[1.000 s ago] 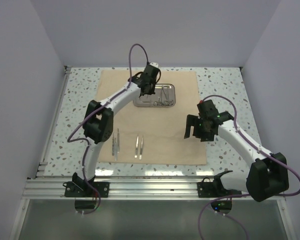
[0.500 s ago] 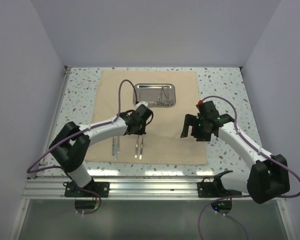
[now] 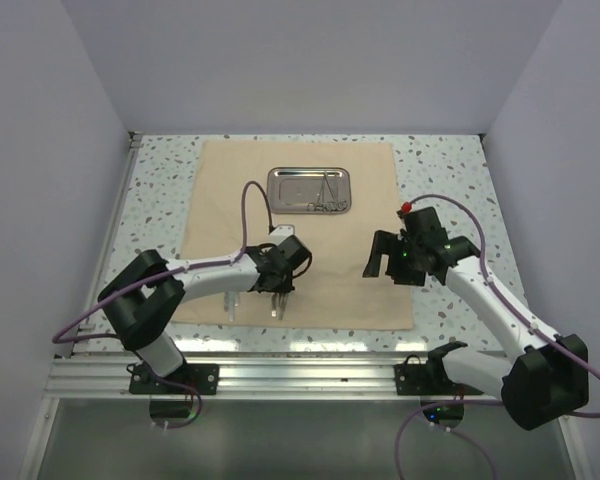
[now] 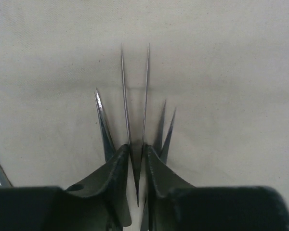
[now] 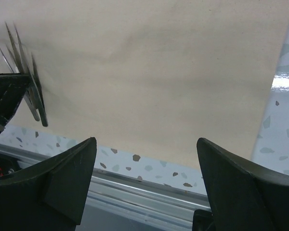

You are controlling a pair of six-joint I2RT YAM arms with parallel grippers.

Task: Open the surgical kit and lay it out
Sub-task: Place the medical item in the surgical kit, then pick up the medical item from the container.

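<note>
Left tool (image 4: 136,150) nearer, releasing tweezers (image 4: 125,103)

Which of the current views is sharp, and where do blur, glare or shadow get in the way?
Top external: evenly lit, sharp; the steel tray mirrors the light. Left wrist: the left claw is a dark, soft foreground, the tweezers it is releasing readable against the cloth wrap. Right wrist: cloth soft and featureless, white glare on the table at the right edge.
</note>
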